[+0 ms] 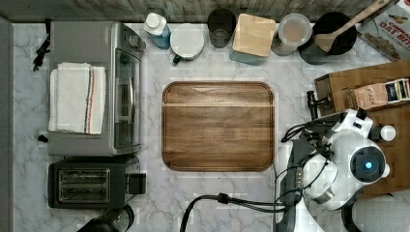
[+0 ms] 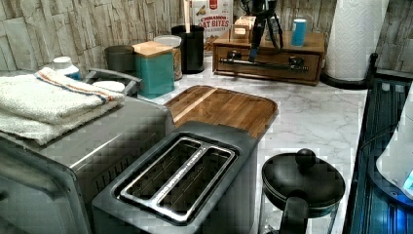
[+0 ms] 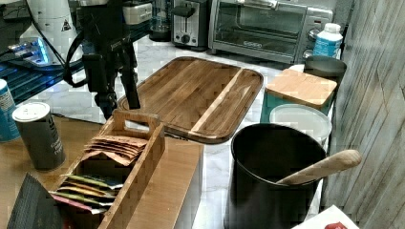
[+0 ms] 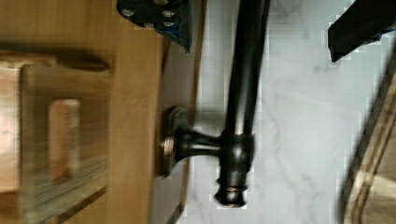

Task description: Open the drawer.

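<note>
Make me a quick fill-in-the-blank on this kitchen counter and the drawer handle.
1. The drawer has a long ____ bar handle.
2. The tool has one finger on each side of the ____.
3. A folded ____ lies on the toaster oven.
4. The cutting board lies on a ____ counter.

black; handle; towel; marble

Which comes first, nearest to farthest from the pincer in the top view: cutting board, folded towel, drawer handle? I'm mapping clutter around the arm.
1. drawer handle, right at the pincer, on the top view's right.
2. cutting board, in the middle of the counter.
3. folded towel, on the toaster oven, far on the top view's left.
</note>
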Controlling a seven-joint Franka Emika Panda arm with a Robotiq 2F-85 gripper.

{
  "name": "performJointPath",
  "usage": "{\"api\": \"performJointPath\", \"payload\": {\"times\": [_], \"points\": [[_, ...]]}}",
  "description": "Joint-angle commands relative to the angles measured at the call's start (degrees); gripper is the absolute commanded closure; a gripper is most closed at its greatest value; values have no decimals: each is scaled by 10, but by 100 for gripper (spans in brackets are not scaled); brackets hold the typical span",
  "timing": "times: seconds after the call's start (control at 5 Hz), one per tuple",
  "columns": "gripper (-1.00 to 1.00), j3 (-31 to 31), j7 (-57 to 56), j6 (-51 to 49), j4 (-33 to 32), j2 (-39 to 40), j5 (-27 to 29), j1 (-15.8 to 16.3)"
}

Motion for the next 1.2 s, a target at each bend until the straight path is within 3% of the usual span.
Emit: {"api": "performJointPath", "payload": {"times": [0.2, 0.6, 1.0, 1.2], "points": [[-100, 4, 27, 31, -5, 14, 51, -6], [-100, 3, 47, 50, -20, 27, 61, 7], [-100, -11, 86, 62, -37, 35, 15, 33], [-100, -15, 76, 60, -49, 37, 26, 41]]}}
